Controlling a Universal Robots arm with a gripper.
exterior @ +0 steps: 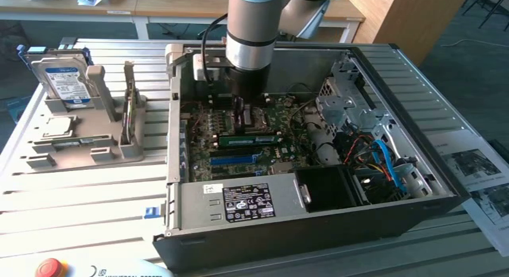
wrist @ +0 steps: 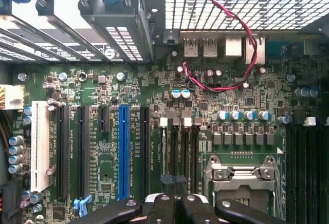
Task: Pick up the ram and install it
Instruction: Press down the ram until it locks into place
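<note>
We saw the gripper down inside the open computer case, low over the board next to the CPU socket. Its fingers were pinched together, and we couldn't make out anything clamped between them. A low, closed posture fits pressing on a part rather than carrying one. That's our read, not confirmed.

The ram sat in the slot bank just beside the CPU socket, on the side toward the blue expansion slot. It ran parallel to the socket's edge and stood on edge, as a seated stick would. We couldn't tell whether it was latched. Looks: long, thin green board, paler patch along its face.

The hard drive stood in its fixture outside the case, well apart from the socket.
</note>
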